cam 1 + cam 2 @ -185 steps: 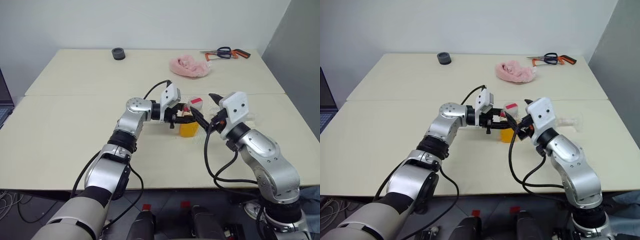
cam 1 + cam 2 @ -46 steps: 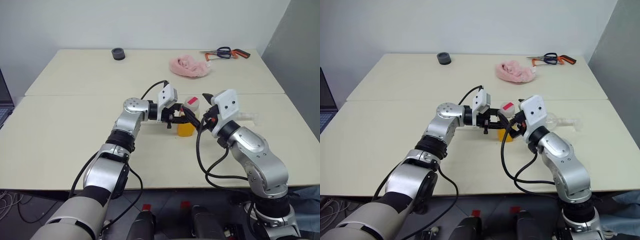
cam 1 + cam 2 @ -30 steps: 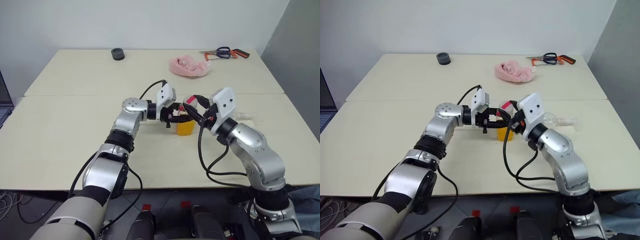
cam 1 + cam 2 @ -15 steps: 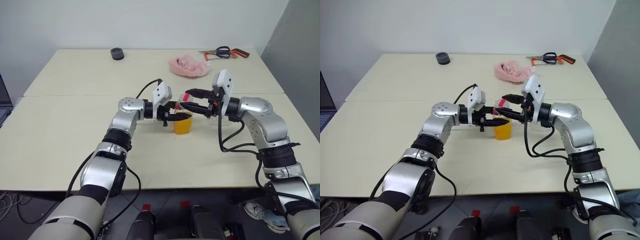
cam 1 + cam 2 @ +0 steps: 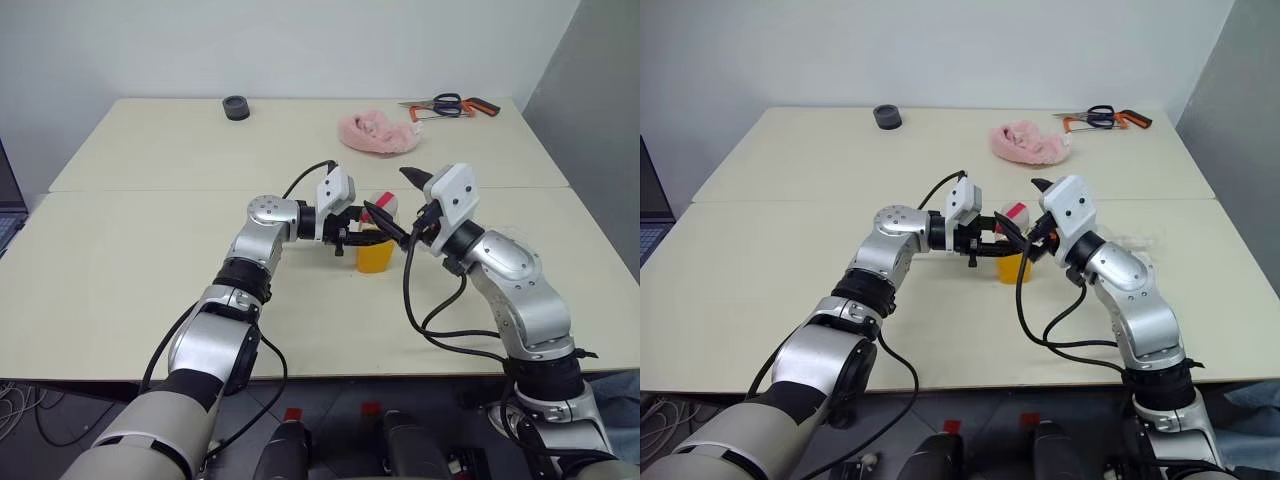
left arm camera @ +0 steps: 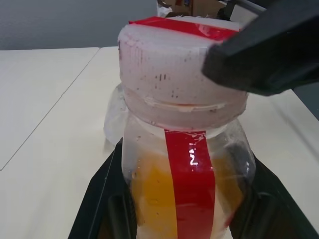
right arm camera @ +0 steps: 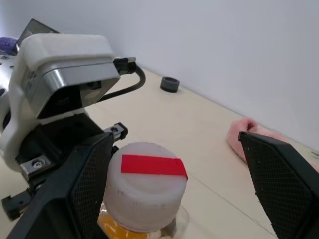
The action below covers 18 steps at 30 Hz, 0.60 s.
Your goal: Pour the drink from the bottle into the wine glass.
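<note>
Head views: the left tool (image 5: pixel 352 235) is clenched on the bottle (image 5: pixel 376 243), holding it upright on the bench (image 5: pixel 150 250), probably to steady it while the cap (image 5: pixel 1014 214) is worked. The right tool (image 5: pixel 1025 220) stands spread wide, one finger on either side of the cap. The drink (image 5: pixel 376 257) fills the lower part of the bottle, just below both tools. The wine glass (image 5: pixel 1130 243) seems to lie on its side beyond the right arm, well away from the tools, though it is hard to make out. Far behind the tools sit a pink cloth (image 5: pixel 377 133), scissors (image 5: pixel 448 103), a small hacksaw (image 5: pixel 480 106) and a dark round ring (image 5: pixel 236 107); none is in the way.

Left wrist view: the bottle sits between this tool's black fingers (image 6: pixel 99 199), its red label strip (image 6: pixel 193 184) facing the camera, the cap still seated. A black finger of the right tool lies just beside the cap's edge.

Right wrist view: the cap, with its red mark (image 7: pixel 153 165), sits between this tool's spread fingers (image 7: pixel 89 184), apparently untouched by either. The cap blocks pouring, so it likely has to come off first.
</note>
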Motion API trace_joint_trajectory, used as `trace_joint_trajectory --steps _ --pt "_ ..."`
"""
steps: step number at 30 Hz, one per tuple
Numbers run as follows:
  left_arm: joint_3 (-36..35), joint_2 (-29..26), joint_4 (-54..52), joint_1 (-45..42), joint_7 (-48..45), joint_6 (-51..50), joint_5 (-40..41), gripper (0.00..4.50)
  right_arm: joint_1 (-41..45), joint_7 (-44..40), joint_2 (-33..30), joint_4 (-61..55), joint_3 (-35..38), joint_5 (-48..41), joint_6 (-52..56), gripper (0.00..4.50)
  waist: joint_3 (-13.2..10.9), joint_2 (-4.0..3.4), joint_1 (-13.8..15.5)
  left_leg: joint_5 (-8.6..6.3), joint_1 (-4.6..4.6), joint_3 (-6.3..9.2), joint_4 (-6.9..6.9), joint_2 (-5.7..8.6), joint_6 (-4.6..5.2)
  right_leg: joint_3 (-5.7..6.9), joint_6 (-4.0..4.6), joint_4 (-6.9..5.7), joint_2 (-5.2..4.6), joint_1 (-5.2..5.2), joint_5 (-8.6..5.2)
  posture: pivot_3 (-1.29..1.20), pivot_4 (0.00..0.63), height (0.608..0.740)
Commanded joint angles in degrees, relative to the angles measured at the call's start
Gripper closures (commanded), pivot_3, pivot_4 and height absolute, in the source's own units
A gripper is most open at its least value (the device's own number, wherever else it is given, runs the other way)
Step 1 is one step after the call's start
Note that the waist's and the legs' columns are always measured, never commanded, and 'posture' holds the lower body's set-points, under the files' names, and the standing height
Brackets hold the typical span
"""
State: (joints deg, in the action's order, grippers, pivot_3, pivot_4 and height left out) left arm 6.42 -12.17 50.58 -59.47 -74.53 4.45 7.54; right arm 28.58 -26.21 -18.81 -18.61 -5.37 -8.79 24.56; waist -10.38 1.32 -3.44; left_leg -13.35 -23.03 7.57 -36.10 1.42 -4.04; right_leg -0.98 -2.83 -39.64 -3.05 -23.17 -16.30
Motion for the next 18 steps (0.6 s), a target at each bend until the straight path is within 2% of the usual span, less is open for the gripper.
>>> trace_joint_trajectory --steps 1,18 --pt "-0.32 0.03 -2.03 -1.31 -0.61 1.23 0.54 2.73 -0.75 2.20 -0.37 -2.30 1.40 1.40 0.20 0.26 0.00 0.00 0.03 0.00 0.00 0.00 0.00 0.00 0.00 0.00 0.00 0.00 0.00 0.00 0.00 0.00 0.150 0.740" --pt "-0.22 -0.29 -2.15 -1.15 -0.50 1.20 0.55 2.73 -4.24 3.33 -2.15 -9.28 5.36 -1.57 5.85 0.26 0.00 0.00 0.03 0.00 0.00 0.00 0.00 -0.01 0.01 0.00 0.00 0.00 0.01 0.01 0.00 0.00 0.150 0.740"
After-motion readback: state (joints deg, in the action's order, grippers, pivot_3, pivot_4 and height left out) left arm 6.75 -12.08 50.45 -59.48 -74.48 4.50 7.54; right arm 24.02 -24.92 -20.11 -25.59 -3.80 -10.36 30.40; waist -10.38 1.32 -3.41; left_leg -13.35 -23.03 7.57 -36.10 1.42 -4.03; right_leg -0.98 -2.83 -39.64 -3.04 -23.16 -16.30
